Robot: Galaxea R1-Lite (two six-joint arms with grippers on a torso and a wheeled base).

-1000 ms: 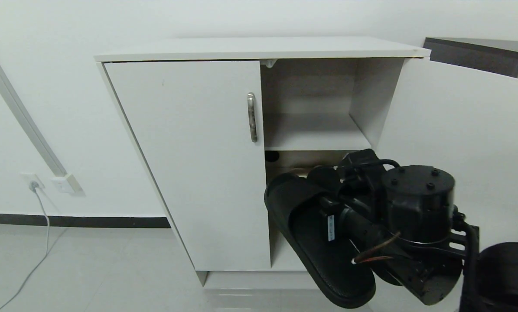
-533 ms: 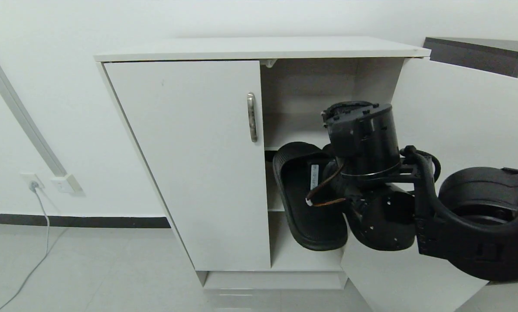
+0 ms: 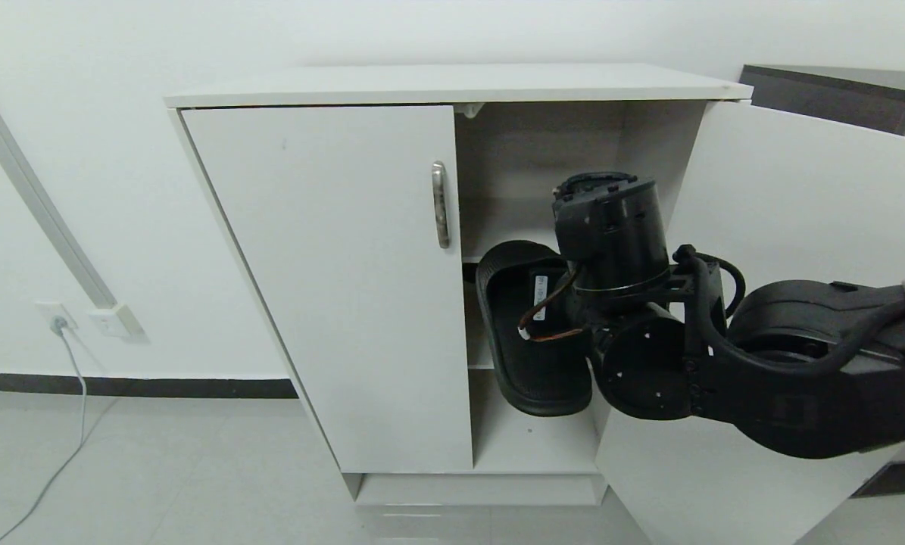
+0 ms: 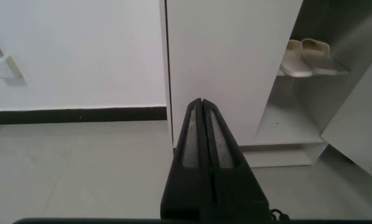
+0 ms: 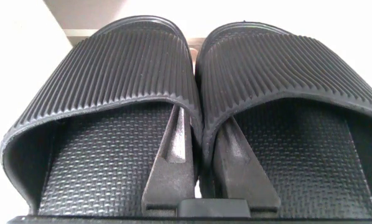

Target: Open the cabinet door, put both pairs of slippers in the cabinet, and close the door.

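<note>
A white cabinet (image 3: 452,83) stands with its left door (image 3: 323,280) closed and its right door (image 3: 808,227) swung open. My right gripper (image 5: 201,134) is shut on a pair of black slippers (image 5: 192,81), its fingers (image 5: 173,155) tucked under the two straps and pinching their inner edges together. In the head view the black slippers (image 3: 524,341) hang heel-down in the cabinet opening, in front of the middle shelf. A beige pair (image 4: 307,55) lies on that shelf inside. My left gripper (image 4: 201,106) is shut and holds nothing, low over the floor facing the cabinet's closed door.
The open door juts out toward me on the right, close beside my right arm. The closed door carries a metal handle (image 3: 440,204). A wall socket with a cable (image 3: 58,324) sits at the left, with bare tiled floor (image 3: 157,469) in front. A dark desk (image 3: 838,91) stands behind at the right.
My right arm has lifted the black slippers from low in front of the cabinet up into the opening, then a little farther in and left. The left gripper was already shut and has not moved.
</note>
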